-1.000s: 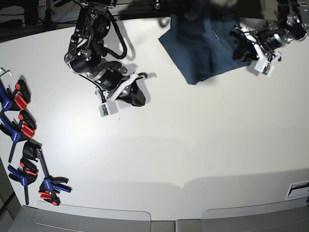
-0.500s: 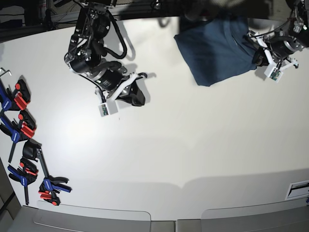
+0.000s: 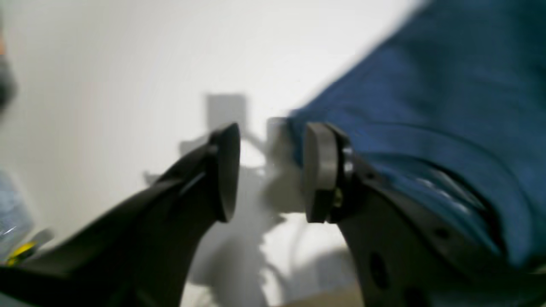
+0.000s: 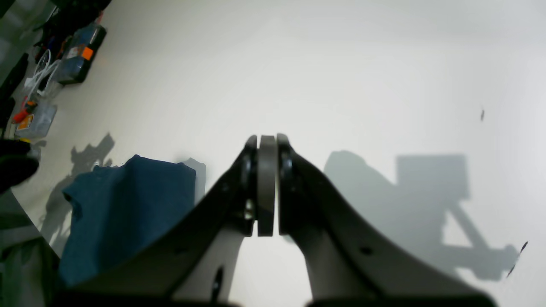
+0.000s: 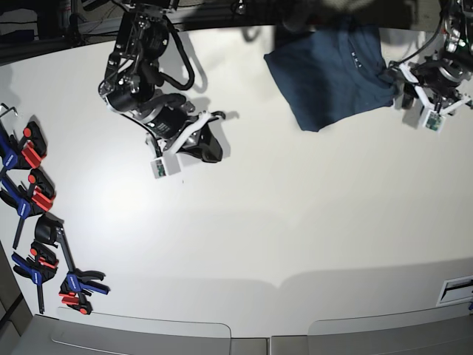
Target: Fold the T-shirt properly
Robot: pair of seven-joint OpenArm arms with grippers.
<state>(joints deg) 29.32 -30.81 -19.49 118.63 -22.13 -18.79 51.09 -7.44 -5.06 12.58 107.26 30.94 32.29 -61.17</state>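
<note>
The T-shirt (image 5: 329, 74) is a dark navy bundle, folded over, lying at the far right of the white table (image 5: 295, 214). My left gripper (image 5: 405, 85) is at its right edge. In the left wrist view that left gripper (image 3: 268, 170) is open with nothing between the pads, and the T-shirt (image 3: 426, 106) lies just beyond the right finger (image 3: 318, 170). My right gripper (image 5: 213, 150) is held well above the table at the far left, well apart from the cloth. In its own view the right gripper (image 4: 266, 183) is shut and empty, and the T-shirt (image 4: 123, 209) is at lower left.
Several blue and red clamps (image 5: 37, 222) line the table's left edge. Boxes and cables (image 4: 72, 47) sit beyond the table's far edge. A seam and a small label (image 5: 458, 288) run along the front edge.
The left gripper pulled the T-shirt to the right, then opened and let go of it. The right arm has stayed still.
</note>
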